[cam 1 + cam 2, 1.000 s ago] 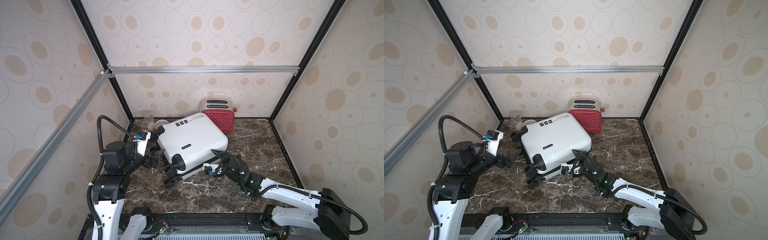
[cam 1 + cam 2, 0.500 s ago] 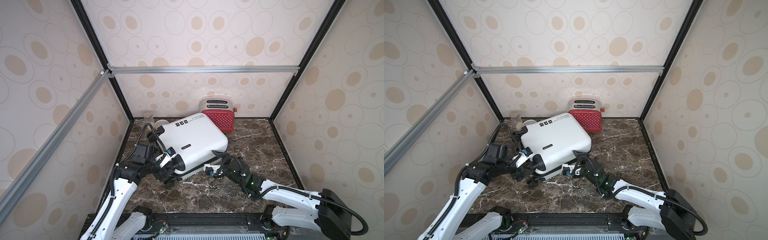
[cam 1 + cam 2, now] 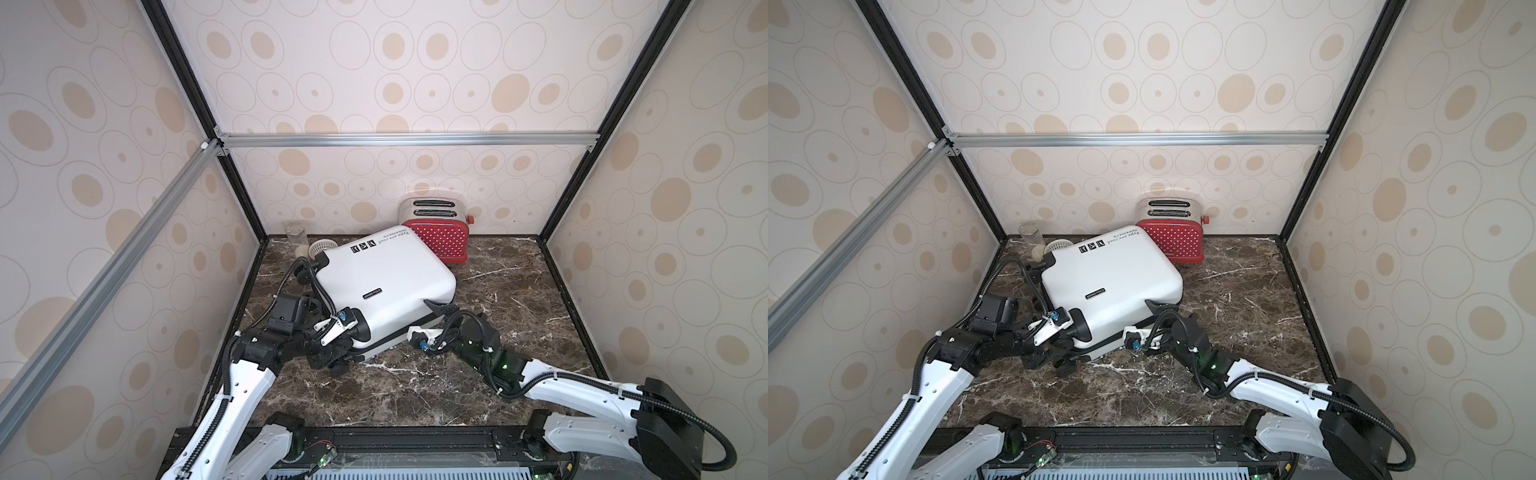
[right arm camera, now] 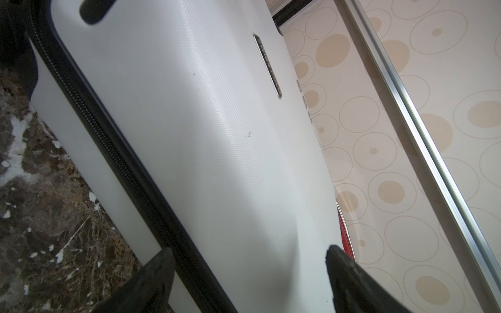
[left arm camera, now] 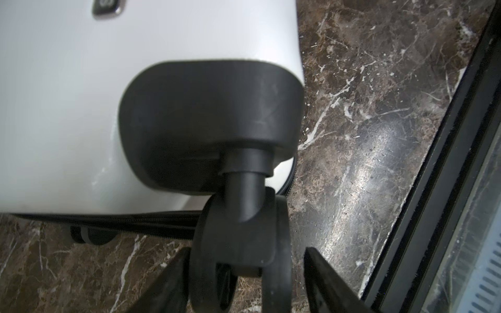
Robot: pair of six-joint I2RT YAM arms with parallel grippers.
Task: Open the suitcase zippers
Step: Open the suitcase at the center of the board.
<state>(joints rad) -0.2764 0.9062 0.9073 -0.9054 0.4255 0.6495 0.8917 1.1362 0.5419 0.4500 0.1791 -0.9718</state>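
Note:
The white suitcase lies flat on the marble floor, also seen in a top view. Its black zippers run as a band along the seam between the shells, and the left wrist view shows the zippers too. My left gripper is open around the near-left spinner wheel. One finger touches that wheel and the other stands just clear of it. My right gripper is open wide and straddles the case's near edge. One of its fingers lies over the top shell.
A red polka-dot toaster stands against the back wall, touching the case's far corner. A glass jar and a small white basket sit in the back left corner. Walls close three sides, and a black rail runs along the front.
My left arm has swung in from the left wall to the case's near-left wheel. Its jaws have narrowed around the wheel. The right arm and the suitcase have not moved.

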